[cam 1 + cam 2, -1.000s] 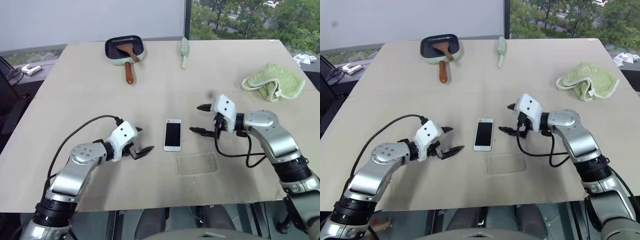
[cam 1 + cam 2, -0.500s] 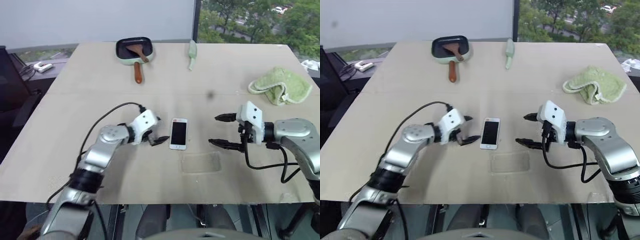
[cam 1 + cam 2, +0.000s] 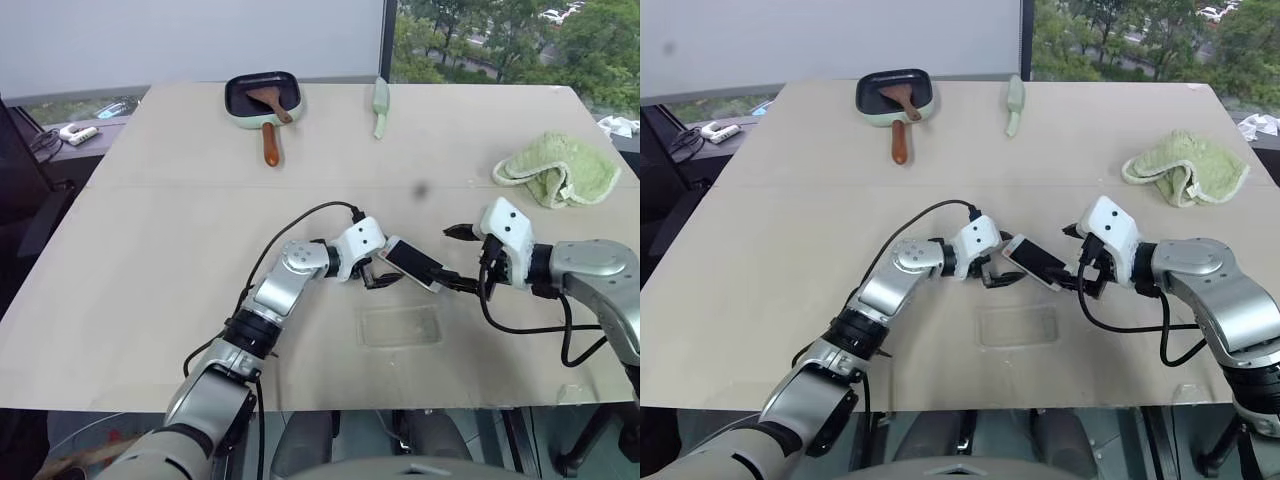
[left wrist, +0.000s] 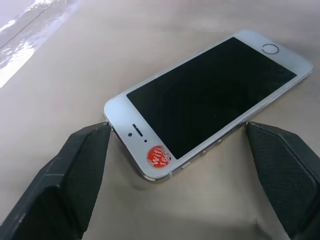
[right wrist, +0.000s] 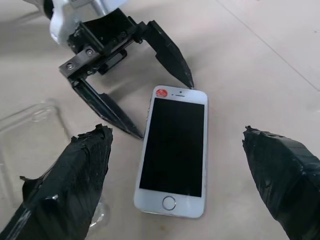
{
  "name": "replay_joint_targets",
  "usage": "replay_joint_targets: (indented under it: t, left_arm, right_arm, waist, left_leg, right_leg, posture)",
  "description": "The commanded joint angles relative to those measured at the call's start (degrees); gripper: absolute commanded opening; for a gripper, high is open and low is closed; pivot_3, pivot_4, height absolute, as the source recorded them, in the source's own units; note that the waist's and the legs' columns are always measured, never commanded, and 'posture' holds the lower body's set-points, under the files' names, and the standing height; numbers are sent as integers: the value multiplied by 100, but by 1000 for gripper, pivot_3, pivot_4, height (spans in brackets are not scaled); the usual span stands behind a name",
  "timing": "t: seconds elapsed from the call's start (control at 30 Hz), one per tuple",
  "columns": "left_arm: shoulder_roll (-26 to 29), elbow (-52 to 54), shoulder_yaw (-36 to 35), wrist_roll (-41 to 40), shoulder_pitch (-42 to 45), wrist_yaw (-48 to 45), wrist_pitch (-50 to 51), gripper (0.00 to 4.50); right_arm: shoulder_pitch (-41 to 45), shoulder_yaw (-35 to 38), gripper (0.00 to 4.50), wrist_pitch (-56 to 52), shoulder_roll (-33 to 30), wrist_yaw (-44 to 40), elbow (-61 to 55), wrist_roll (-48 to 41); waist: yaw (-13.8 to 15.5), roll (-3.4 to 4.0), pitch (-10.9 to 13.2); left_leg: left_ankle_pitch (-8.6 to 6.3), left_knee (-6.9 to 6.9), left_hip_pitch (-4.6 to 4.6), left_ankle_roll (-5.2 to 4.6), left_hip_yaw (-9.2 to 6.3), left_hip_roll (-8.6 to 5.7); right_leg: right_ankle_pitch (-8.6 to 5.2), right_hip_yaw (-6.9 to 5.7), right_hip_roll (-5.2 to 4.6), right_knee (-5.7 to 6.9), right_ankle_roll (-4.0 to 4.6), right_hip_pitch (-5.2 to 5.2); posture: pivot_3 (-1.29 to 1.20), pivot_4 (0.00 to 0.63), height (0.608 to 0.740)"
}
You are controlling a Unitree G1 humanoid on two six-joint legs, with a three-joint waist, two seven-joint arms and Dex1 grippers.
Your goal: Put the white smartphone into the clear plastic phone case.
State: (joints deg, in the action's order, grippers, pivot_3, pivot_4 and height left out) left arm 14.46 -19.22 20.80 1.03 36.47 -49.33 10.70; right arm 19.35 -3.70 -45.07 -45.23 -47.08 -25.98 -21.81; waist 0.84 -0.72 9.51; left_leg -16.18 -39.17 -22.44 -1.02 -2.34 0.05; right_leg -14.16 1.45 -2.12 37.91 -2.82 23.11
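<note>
While both grippers stand wide open, holding nothing, we list: clear plastic phone case (image 3: 399, 326), nearest, below them; white smartphone (image 3: 411, 264) flat between left gripper (image 3: 383, 270) and right gripper (image 3: 455, 258). Likely stiff, slick; we'd pinch its long edges.

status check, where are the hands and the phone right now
Both hands open, left hand and right hand flanking white smartphone, flat on table. Clear plastic phone case empty beside it. Nothing in the way.

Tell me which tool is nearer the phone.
Left. The left tool has its open fingers on either side of the phone's top end; the right tool, also open, faces the home-button end from slightly farther back.
</note>
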Motion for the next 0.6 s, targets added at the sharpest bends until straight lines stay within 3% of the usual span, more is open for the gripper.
replay_joint_targets:
  t: [0.03,0.23,0.47,0.6]
  left_arm:
    - [-85,-93,-91,-21,122,46,-139,4424]
    - [644,1041,-716,-792,-279,-643,239,4424]
    - [2005,2811,-1901,-2592,-927,-1659,1848,4424]
    - [2806,3682,-2480,-3549,-1354,-1952,2763,4424]
  right_arm:
    - [0,-102,4500,-46,-48,176,-30,195]
    - [110,-395,4500,-220,31,374,218,460]
    - [371,-913,4500,-177,424,849,796,1049]
    - [366,-928,4500,-251,741,784,852,921]
  waist:
    - [-4,0,0]
    - [-102,0,0]
    - [-175,4,2]
    - [-176,3,3]
  left_leg:
    - [0,0,-1,0,0,0]
    - [1,1,-21,1,-13,7]
    - [1,7,-34,3,-33,13]
    - [1,7,-35,3,-34,13]
  right_leg:
    - [0,0,0,0,0,0]
    - [1,7,4,8,0,29]
    - [0,5,6,11,1,47]
    - [0,4,6,8,1,46]
  posture:
    - [0,150,740]
    - [0,150,740]
    - [0,150,740]
    - [0,150,740]
